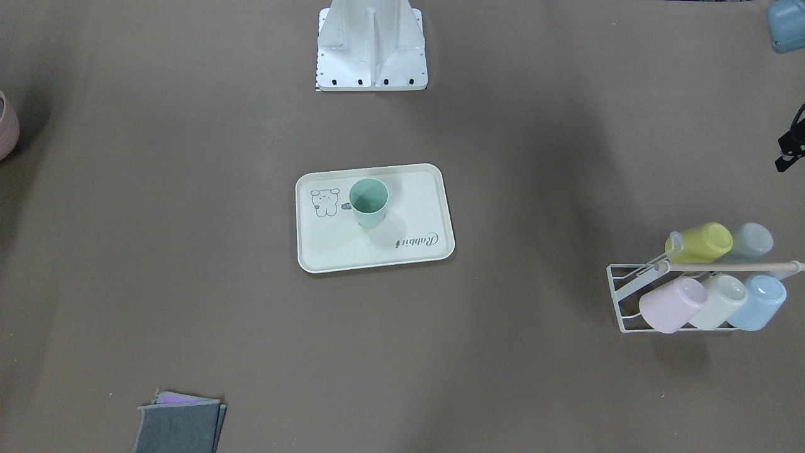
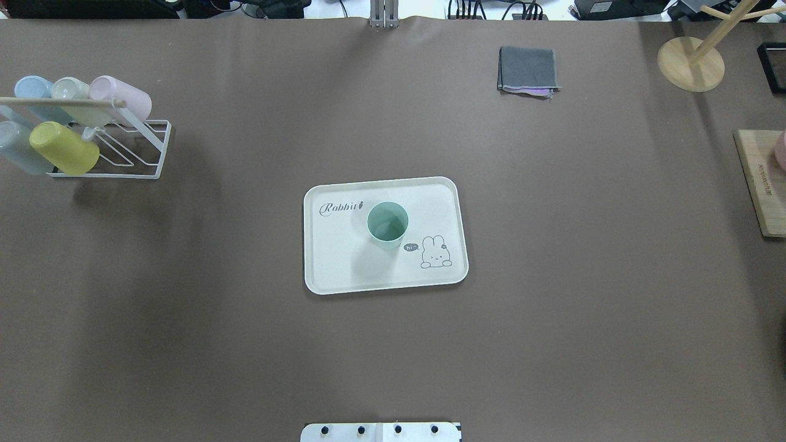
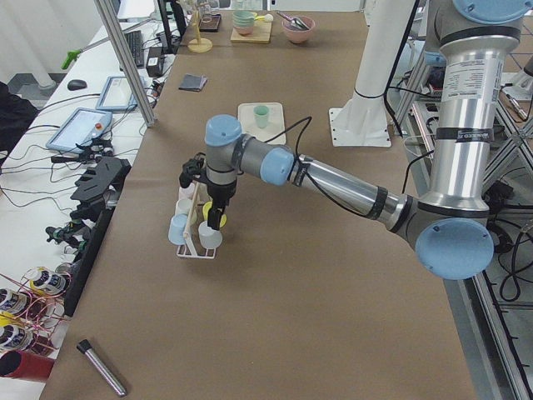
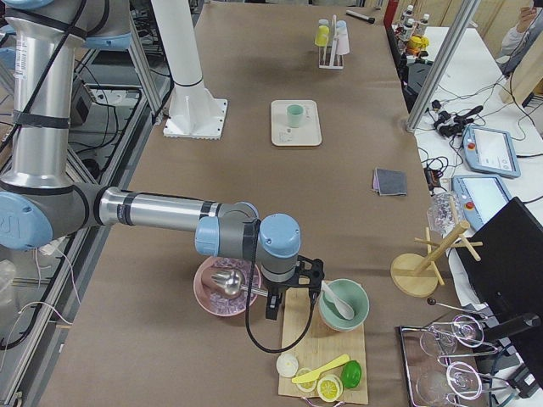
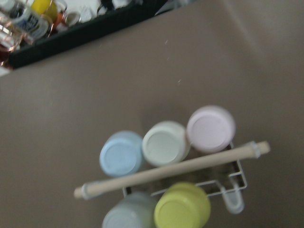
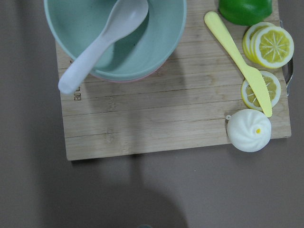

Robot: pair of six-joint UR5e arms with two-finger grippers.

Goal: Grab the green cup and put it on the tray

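Green cup stands upright on tray, open end up, near middle, between word "Rabbit" and bunny drawing. Tray lies mid-table. Left gripper hangs over white cup rack holding five cups, well apart from tray. Its fingers are apart. Right gripper hangs over wooden board by bowls, well apart from tray. Fingers there are apart too.

A brown matte table is filling the room's middle, with soft shadows lying across it. A white side bench is running along one edge, carrying teach pendants and tangled cables. An aluminium frame post is rising beside it.
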